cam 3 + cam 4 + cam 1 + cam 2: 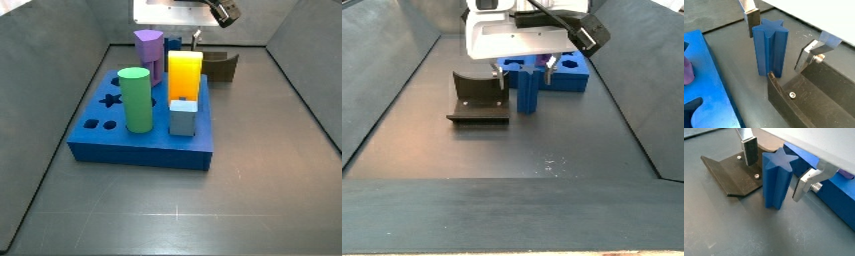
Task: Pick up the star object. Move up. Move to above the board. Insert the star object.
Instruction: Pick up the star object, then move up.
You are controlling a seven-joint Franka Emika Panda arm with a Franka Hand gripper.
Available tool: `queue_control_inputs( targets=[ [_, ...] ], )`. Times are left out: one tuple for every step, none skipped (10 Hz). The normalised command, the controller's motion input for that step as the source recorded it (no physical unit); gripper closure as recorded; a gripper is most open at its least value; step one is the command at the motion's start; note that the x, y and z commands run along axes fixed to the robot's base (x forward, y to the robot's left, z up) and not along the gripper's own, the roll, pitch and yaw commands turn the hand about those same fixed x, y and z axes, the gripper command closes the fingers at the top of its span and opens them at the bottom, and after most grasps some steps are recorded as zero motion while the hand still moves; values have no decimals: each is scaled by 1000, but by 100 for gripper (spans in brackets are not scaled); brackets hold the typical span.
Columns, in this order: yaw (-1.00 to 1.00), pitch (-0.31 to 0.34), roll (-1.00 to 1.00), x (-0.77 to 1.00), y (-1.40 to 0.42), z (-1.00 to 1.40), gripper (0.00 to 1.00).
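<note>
Hand (774,172) wide, straddling upright star object (777,180); fixture (734,175) beside, board (827,183) near.

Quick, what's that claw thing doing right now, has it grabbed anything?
Gripper: open, fingers on either side of the star object beside the fixture, with gaps showing in both wrist views; holding nothing.

no readable text, label, brand, number or sign in any view, none on the star object (777,178), none on the board (147,140), none on the fixture (478,100), none on the gripper (782,39), which straddles the star object
</note>
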Motion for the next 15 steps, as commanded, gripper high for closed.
queue_control_inputs(
  targets=[
    [0,-50,-27,0,0,-6,0],
    [0,0,0,0,0,0,0],
    [0,0,0,0,0,0,100],
    [0,0,0,0,0,0,100],
    [0,0,0,0,0,0,100],
    [0,0,0,0,0,0,100],
    [0,0,0,0,0,0,100],
    [0,0,0,0,0,0,100],
    [0,0,0,0,0,0,100],
    [0,0,0,0,0,0,100],
    [0,0,0,0,0,0,100],
    [0,0,0,0,0,0,100],
    [0,0,0,0,0,0,100],
    [0,0,0,0,0,833,100],
    [-15,-1,0,49,-26,806,100]
  ],
)
